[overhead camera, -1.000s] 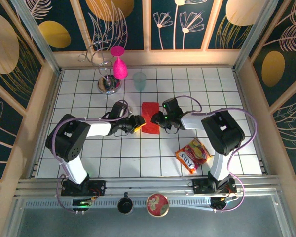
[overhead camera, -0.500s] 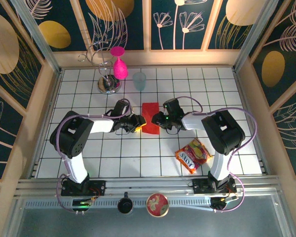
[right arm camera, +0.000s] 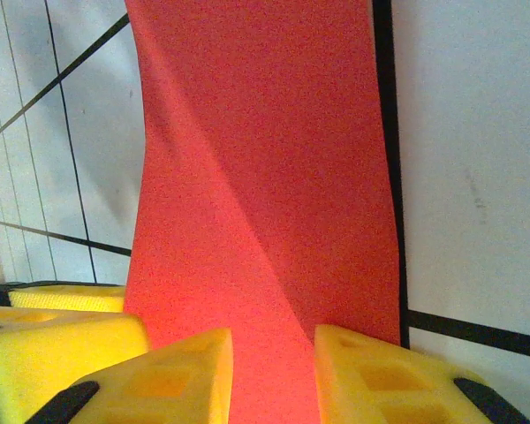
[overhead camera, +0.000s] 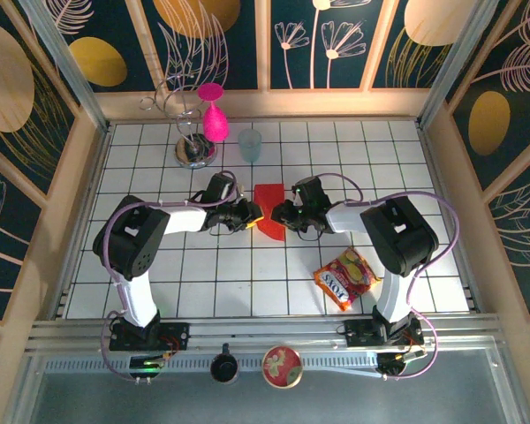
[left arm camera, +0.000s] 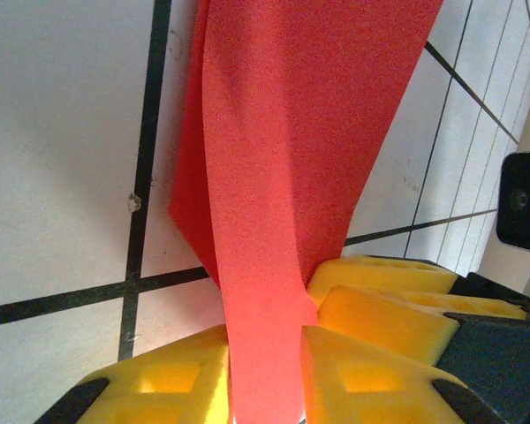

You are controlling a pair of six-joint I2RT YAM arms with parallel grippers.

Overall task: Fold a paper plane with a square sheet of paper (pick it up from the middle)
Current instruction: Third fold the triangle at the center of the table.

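The square sheet of paper (overhead camera: 267, 205) is bright red and lies mid-table, folded narrow, with its near end bunched into a point. My left gripper (overhead camera: 253, 215) meets it from the left and my right gripper (overhead camera: 279, 215) from the right. In the left wrist view a twisted strip of the paper (left arm camera: 291, 132) rises from between the yellow pads (left arm camera: 371, 371), and the left gripper (left arm camera: 265, 358) is closing on it. In the right wrist view the paper (right arm camera: 265, 159) shows a diagonal crease and fills the gap of the right gripper (right arm camera: 274, 362), which is part open.
A red-and-yellow snack packet (overhead camera: 345, 277) lies near the right arm. A pink goblet (overhead camera: 213, 117), a metal stand (overhead camera: 193, 150) and a clear cup (overhead camera: 250, 144) stand at the back. A round tin (overhead camera: 282, 365) sits on the front rail. Wooden walls (overhead camera: 442, 203) enclose the tiled table (overhead camera: 159, 274).
My left gripper slid right onto the paper's left edge and its jaws are closing on it. The paper narrowed and its near end bunched up. The right gripper stayed put.
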